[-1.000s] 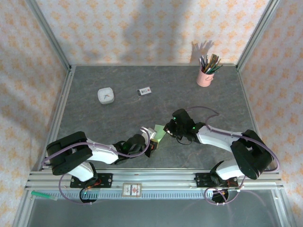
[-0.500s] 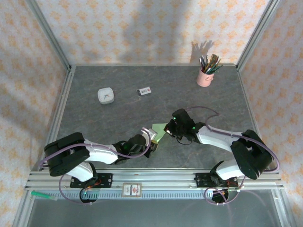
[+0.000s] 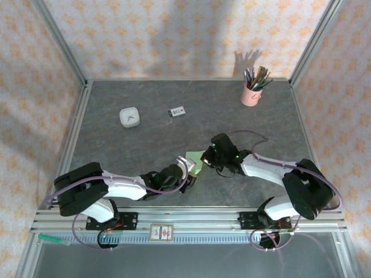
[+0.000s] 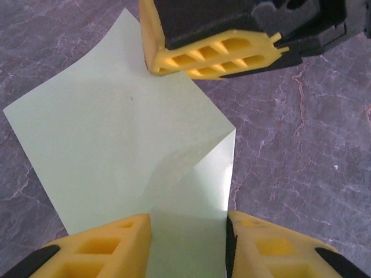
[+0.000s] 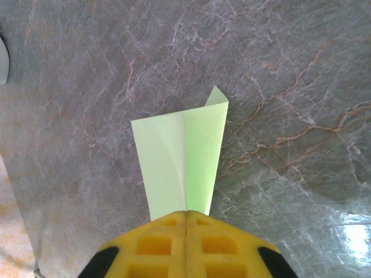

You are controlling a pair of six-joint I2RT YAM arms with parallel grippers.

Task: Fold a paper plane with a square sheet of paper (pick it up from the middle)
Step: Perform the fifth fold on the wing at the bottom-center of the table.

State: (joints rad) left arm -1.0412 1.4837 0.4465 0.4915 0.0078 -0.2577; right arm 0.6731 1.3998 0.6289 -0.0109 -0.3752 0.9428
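The pale green square sheet of paper (image 3: pixel 196 161) lies partly folded on the dark table between the two arms, one flap raised along a crease. In the left wrist view the paper (image 4: pixel 122 127) spreads away from my left gripper (image 4: pixel 188 246). That gripper's yellow fingers (image 4: pixel 104 246) stand apart on either side of the near flap without pinching it. My right gripper (image 5: pixel 186 215) is shut on the sheet's fold (image 5: pixel 182 153), and its closed fingers (image 4: pixel 214 55) sit on the paper's right edge. From above, the left gripper (image 3: pixel 188 168) and right gripper (image 3: pixel 204 157) meet at the sheet.
A pink pencil cup (image 3: pixel 251 92) stands at the back right. A small white square dish (image 3: pixel 129 117) and a small white card (image 3: pixel 177 112) lie at the back left. Metal rails (image 3: pixel 191 219) run along the near edge and the side walls.
My left gripper's jaws have parted and let go of the paper's near flap, with the wrist turning slightly. The right gripper stays shut on the fold.
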